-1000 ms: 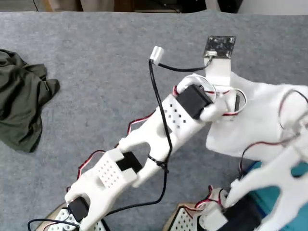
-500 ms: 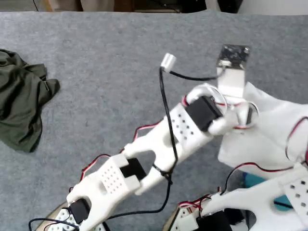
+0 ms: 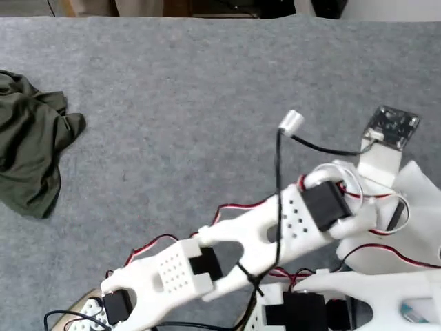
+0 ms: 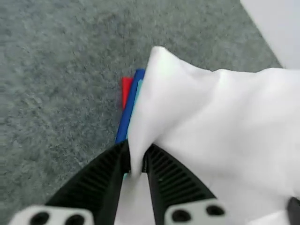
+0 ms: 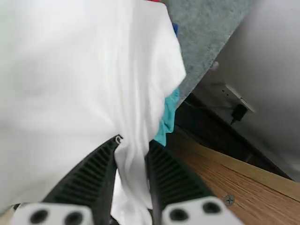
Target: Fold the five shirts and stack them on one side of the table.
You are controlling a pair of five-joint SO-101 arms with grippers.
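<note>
Here left gripper (image 4: 136, 153) pinches white shirt (image 4: 225, 122) edge.

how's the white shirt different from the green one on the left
The white shirt sits at the right side of the table; the green shirt lies at its left edge. The white shirt is pinched by the left pincer and the right pincer; nothing touches the green shirt. The white shirt is bunched where pinched; the green shirt is a crumpled heap. Neither looks neatly folded.

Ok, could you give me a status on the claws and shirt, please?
Left claw shut on white shirt; right claw likewise. Blue cloth beneath it. Dark green shirt crumpled far off, no obstruction.
</note>
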